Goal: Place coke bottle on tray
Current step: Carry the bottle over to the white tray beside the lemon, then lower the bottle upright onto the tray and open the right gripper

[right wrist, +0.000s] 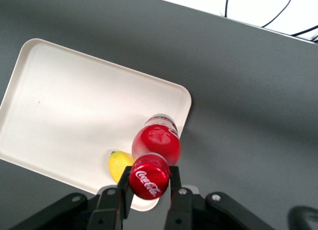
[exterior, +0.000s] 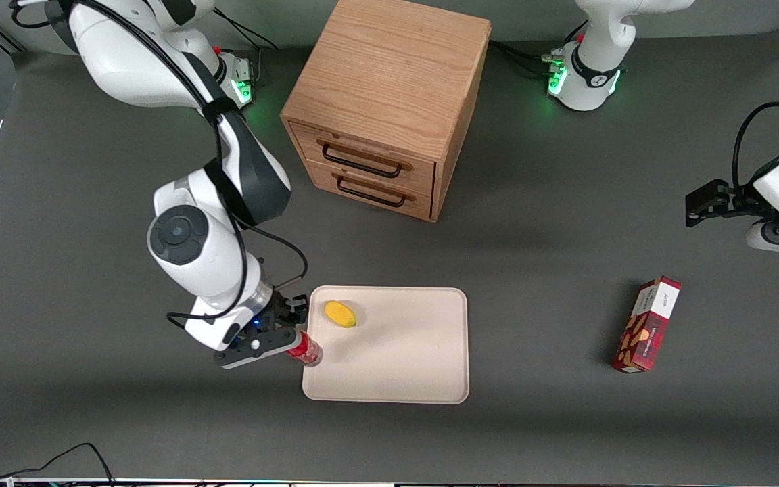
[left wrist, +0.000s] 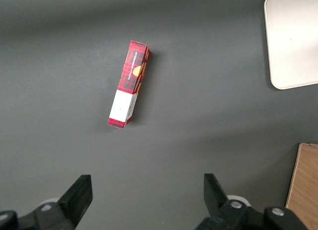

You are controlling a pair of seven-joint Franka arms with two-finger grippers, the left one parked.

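The coke bottle point(exterior: 306, 351) is small and red with a red cap marked in white script point(right wrist: 148, 176). My right gripper point(exterior: 293, 344) is shut on its cap end, with a black finger point(right wrist: 124, 186) on each side. The bottle hangs over the rim of the cream-white tray point(exterior: 396, 352), at the tray's edge toward the working arm's end. In the right wrist view the bottle's body point(right wrist: 156, 142) and clear base overlap the tray's corner point(right wrist: 59, 106). I cannot tell whether the bottle touches the tray.
A yellow lemon-like fruit point(exterior: 340, 314) lies on the tray close to the bottle and shows in the right wrist view point(right wrist: 118, 164). A wooden two-drawer cabinet point(exterior: 383, 115) stands farther from the camera. A red snack box point(exterior: 646, 325) lies toward the parked arm's end point(left wrist: 130, 83).
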